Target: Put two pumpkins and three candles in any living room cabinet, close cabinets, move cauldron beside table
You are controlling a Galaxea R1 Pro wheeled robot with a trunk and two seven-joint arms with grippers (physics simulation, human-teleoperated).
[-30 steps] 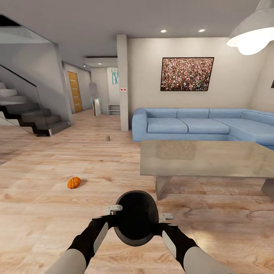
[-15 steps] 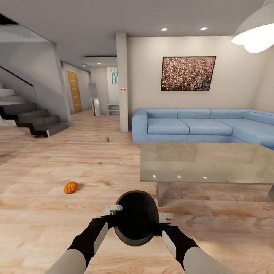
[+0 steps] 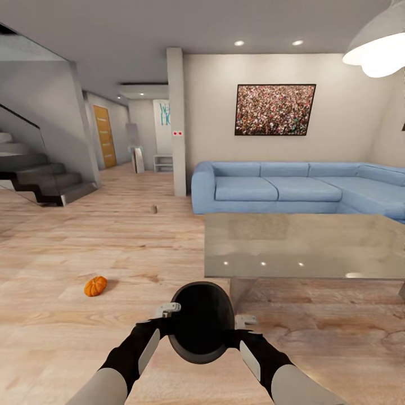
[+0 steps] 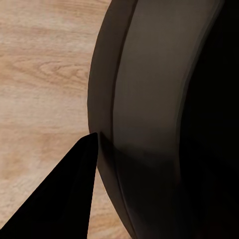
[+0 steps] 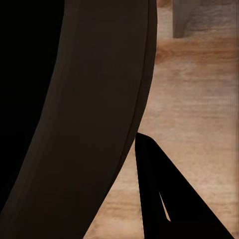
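Observation:
I hold the black cauldron (image 3: 201,322) low in front of me, between both hands. My left gripper (image 3: 169,316) is shut on its left rim and my right gripper (image 3: 240,328) on its right rim. Up close, the cauldron's dark wall (image 4: 149,124) has one left finger (image 4: 64,199) against it. On the other side, the wall (image 5: 89,99) meets a right finger (image 5: 164,199). One orange pumpkin (image 3: 95,286) lies on the wood floor, ahead and to the left. The glossy grey table (image 3: 304,247) stands just ahead on the right. The cabinet is out of view.
A blue corner sofa (image 3: 292,188) runs behind the table. A small brown thing (image 3: 153,209) lies on the floor near a white pillar (image 3: 176,121), too small to identify. Stairs (image 3: 39,180) rise at the far left. A hallway (image 3: 143,152) opens beyond.
The whole picture has shifted, so the camera has moved: the pumpkin now shows lower and further left, and the table and sofa sit slightly further left. Both grippers and the cauldron keep their pose.

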